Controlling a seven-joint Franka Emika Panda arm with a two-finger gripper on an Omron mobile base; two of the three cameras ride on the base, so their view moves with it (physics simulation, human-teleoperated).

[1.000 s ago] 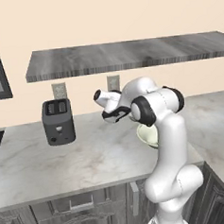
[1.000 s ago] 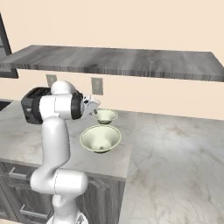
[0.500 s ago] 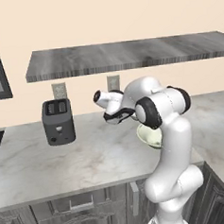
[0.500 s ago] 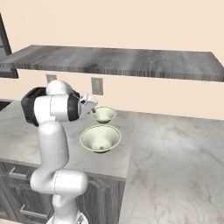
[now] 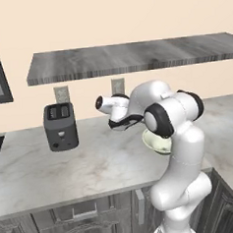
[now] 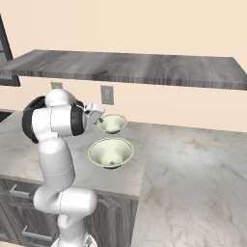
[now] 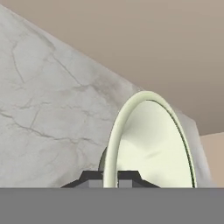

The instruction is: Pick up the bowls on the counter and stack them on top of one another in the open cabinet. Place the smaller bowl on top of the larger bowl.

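Gripper (image 7: 110, 180), hand view: you see it clamped on the rim of the smaller cream-green glazed bowl (image 7: 148, 144), over the pale marbled stone counter (image 7: 43, 109)

Right base view: you've lifted it just behind the larger cream-green flared bowl (image 6: 110, 153), which sits below the dark grey streaked open cabinet (image 6: 130, 68); stacking remains

Left base view: no readable writing

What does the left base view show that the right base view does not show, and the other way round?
Left base view alone: a dark toaster on the counter, seen whole.

Right base view alone: the smaller bowl, lifted clear of the counter at the gripper, and the larger bowl seen whole.

Both: the white arm, the counter, the dark open cabinet slab above, a wall outlet.
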